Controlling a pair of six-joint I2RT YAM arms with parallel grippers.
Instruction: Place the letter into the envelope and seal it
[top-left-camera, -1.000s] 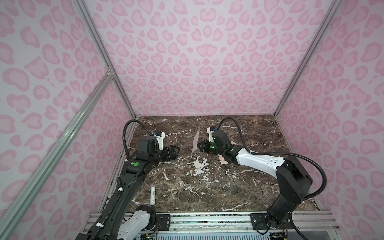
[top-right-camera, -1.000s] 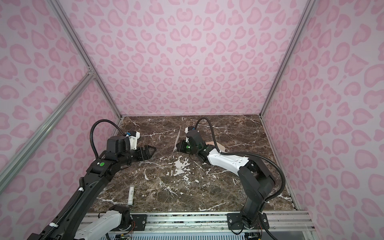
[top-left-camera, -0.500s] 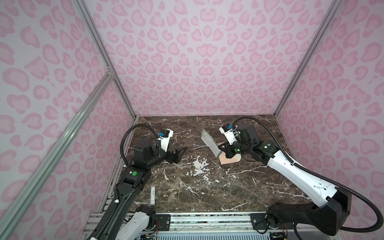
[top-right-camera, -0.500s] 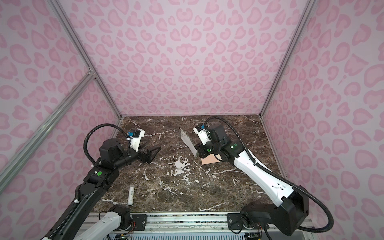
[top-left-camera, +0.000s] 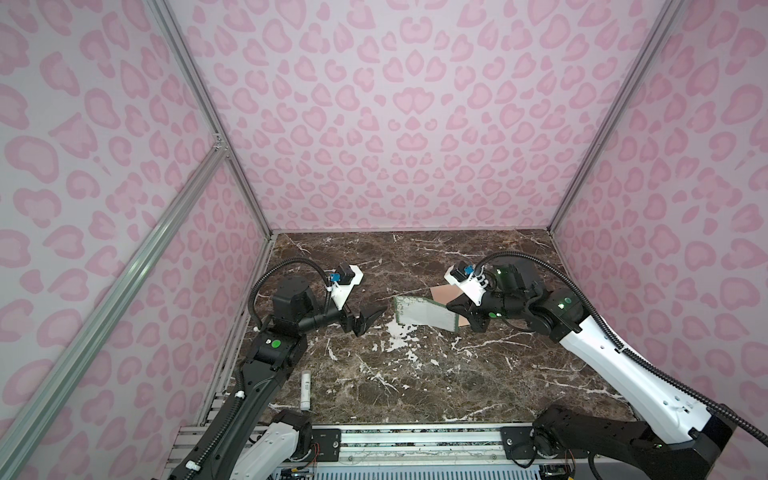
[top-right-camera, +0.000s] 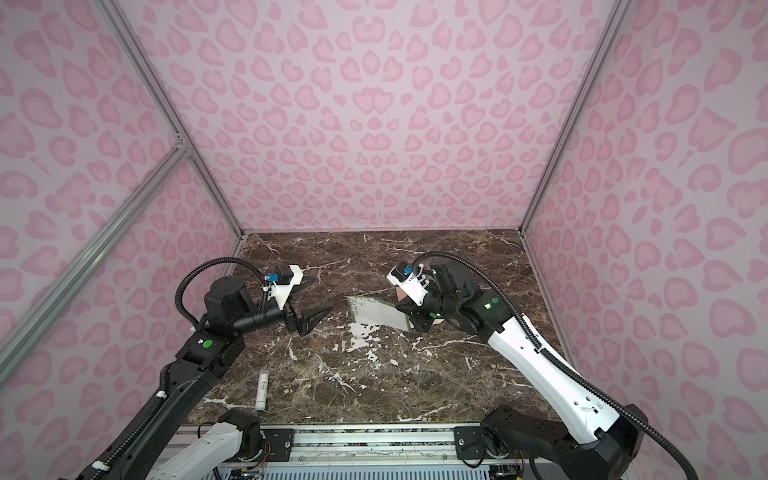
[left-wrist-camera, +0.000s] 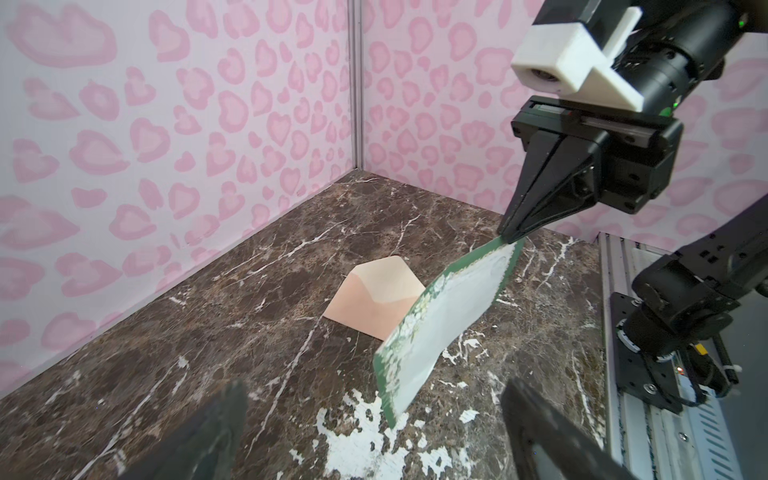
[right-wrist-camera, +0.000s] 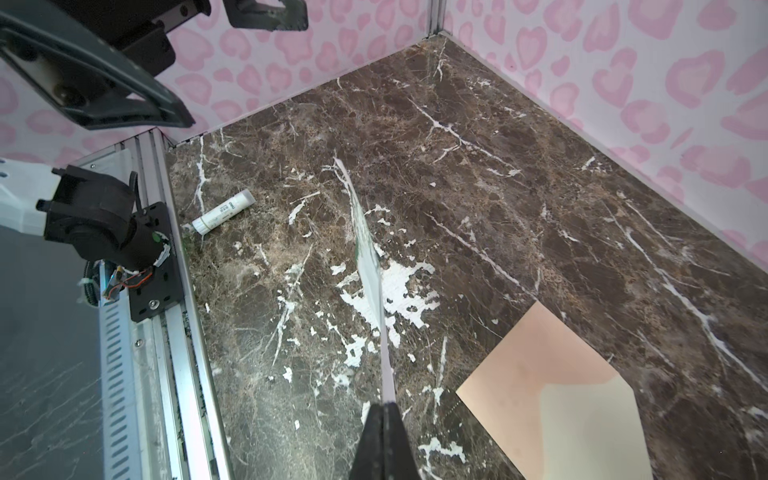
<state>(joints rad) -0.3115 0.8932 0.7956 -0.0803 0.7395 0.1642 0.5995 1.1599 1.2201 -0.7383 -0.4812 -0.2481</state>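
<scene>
While the letter (top-left-camera: 424, 313) was pinched by one end in the closed right gripper (left-wrist-camera: 512, 236), it was held tilted over the marble table (top-left-camera: 415, 395); the envelope (left-wrist-camera: 374, 299) was seen flat on the table just behind it, flap open; the left gripper (top-left-camera: 372, 320) was held near the letter, jaws spread wide and empty; a glue stick (top-left-camera: 306, 390) was seen lying well apart, near the front edge.

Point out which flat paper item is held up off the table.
The green-bordered letter, pinched by the right gripper; the peach envelope lies flat on the marble.
</scene>
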